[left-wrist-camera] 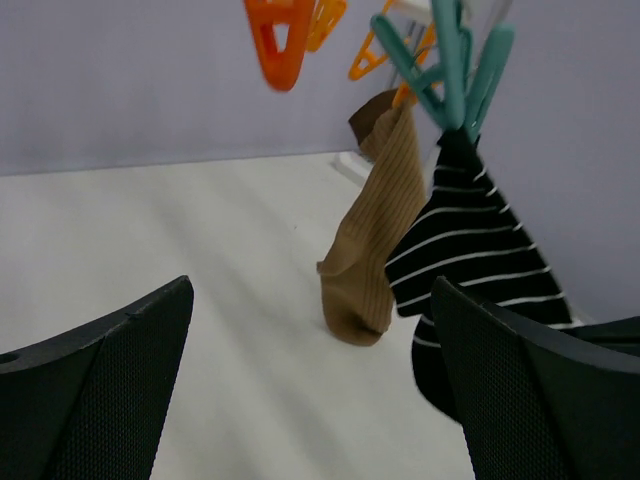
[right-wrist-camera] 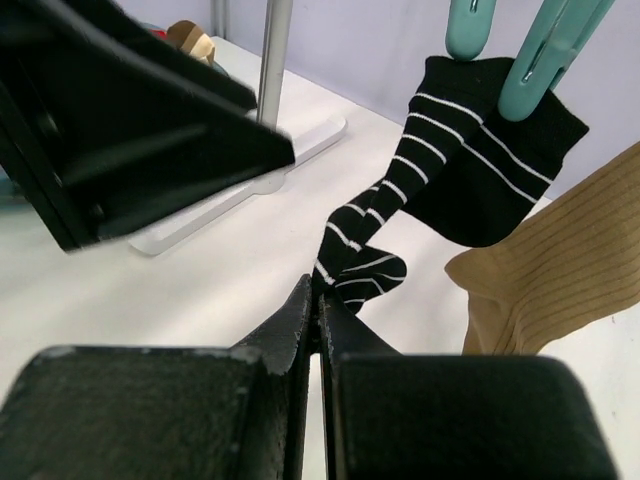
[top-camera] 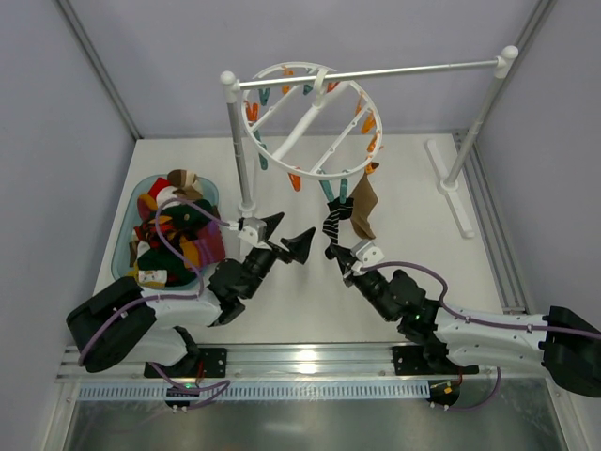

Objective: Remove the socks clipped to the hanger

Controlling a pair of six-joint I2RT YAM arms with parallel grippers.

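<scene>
Right gripper [right-wrist-camera: 318,292] tight on striped sock [right-wrist-camera: 470,170] toe

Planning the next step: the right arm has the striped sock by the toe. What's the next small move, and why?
Probably pull the right gripper down and back toward its base. It is shut on the toe of the striped sock, and the teal clip pinches the cuff, so a steady tug should free it. The left gripper is open and holds nothing.
</scene>
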